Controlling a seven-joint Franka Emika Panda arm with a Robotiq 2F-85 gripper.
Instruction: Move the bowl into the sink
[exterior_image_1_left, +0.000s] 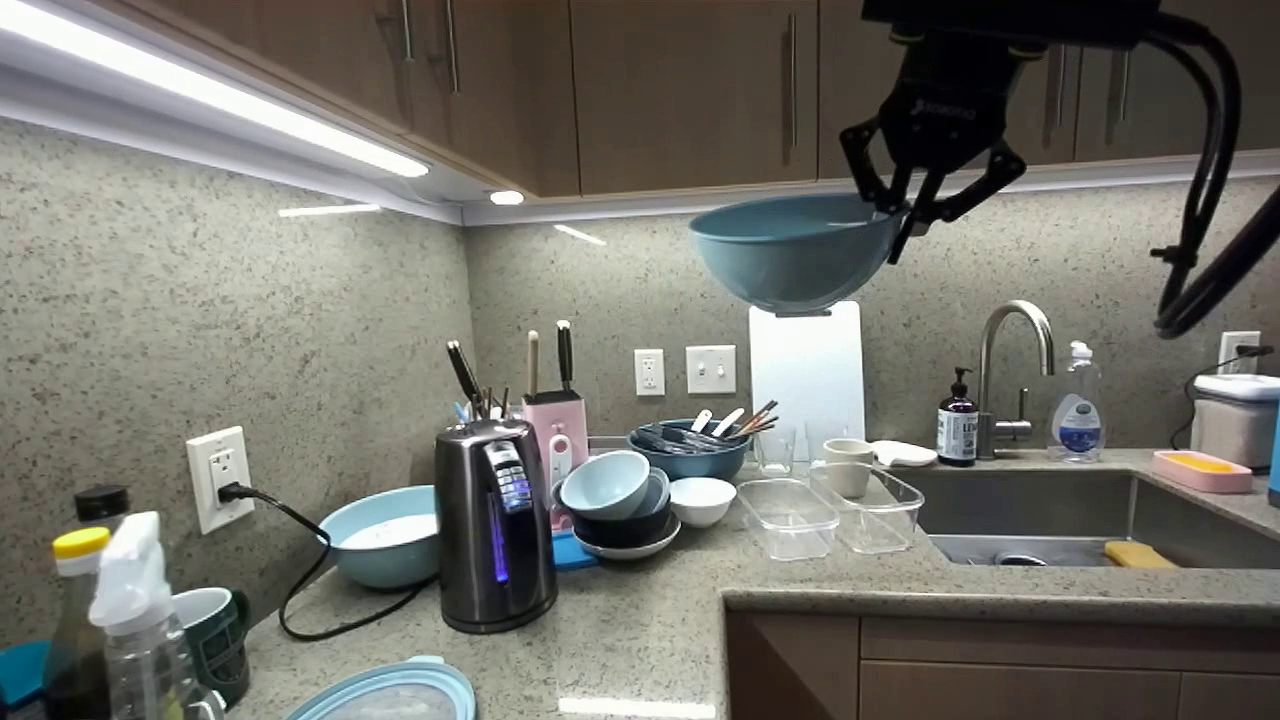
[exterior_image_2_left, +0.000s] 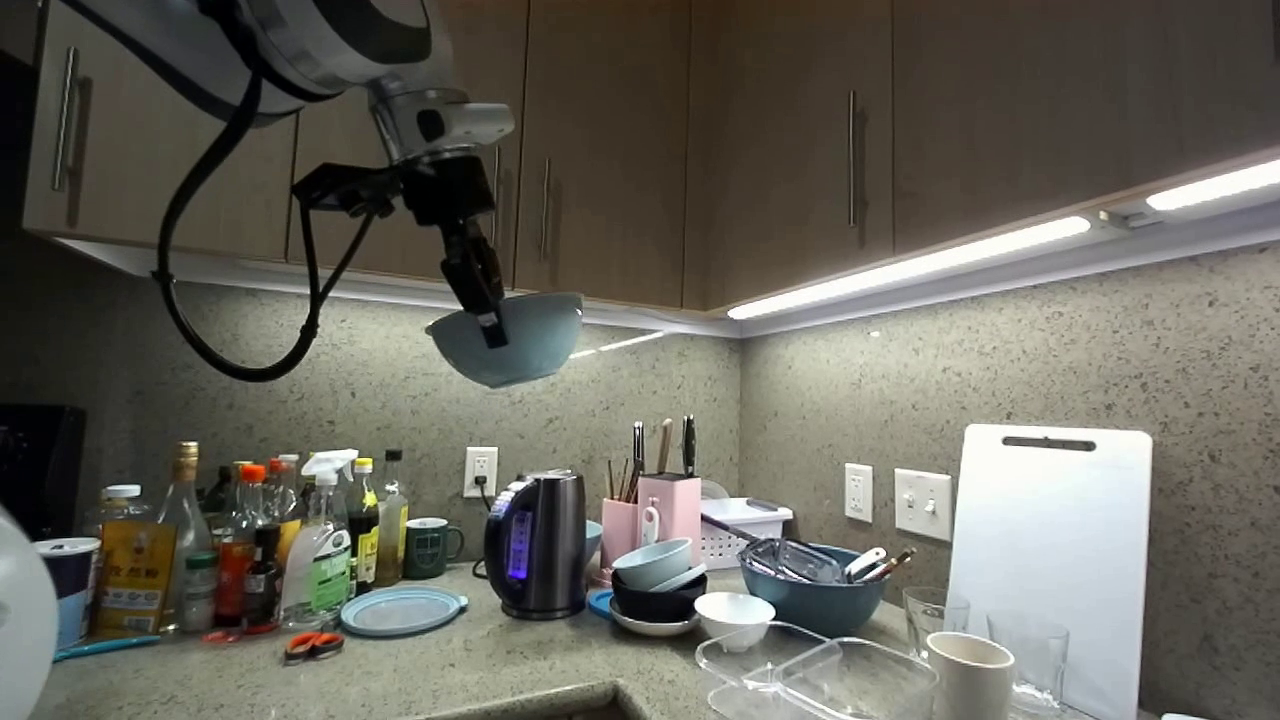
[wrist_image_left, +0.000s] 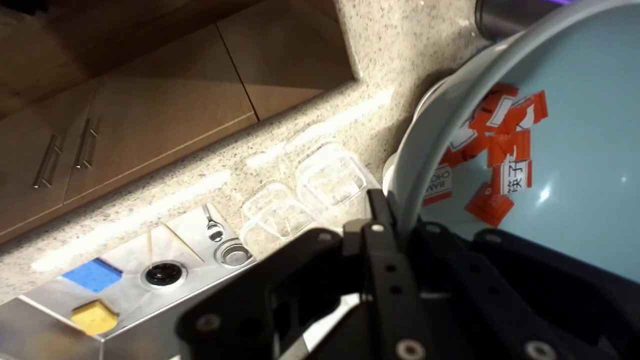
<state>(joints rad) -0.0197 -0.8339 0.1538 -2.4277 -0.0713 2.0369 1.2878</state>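
Since the jaws are pinching its rim, the blue bowl (exterior_image_1_left: 795, 262) (red packets (wrist_image_left: 504, 150) inside) hangs well above the surface (exterior_image_1_left: 640, 625), on the side of them away from the sink (exterior_image_1_left: 1030, 500), so I'd guess it's gotta swing across sinkward before lowering.

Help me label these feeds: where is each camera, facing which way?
Exterior view: outside the robot, facing across the counter, sink at picture right; the gripper shows.
Exterior view: outside the robot, facing the kettle, bottles at picture left; the arm and gripper show.
Wrist view: on the arm, looking down past the bowl to counter and sink; the gripper's fingers show.
Both exterior views share the bowl, gripper, kettle and white cutting board.
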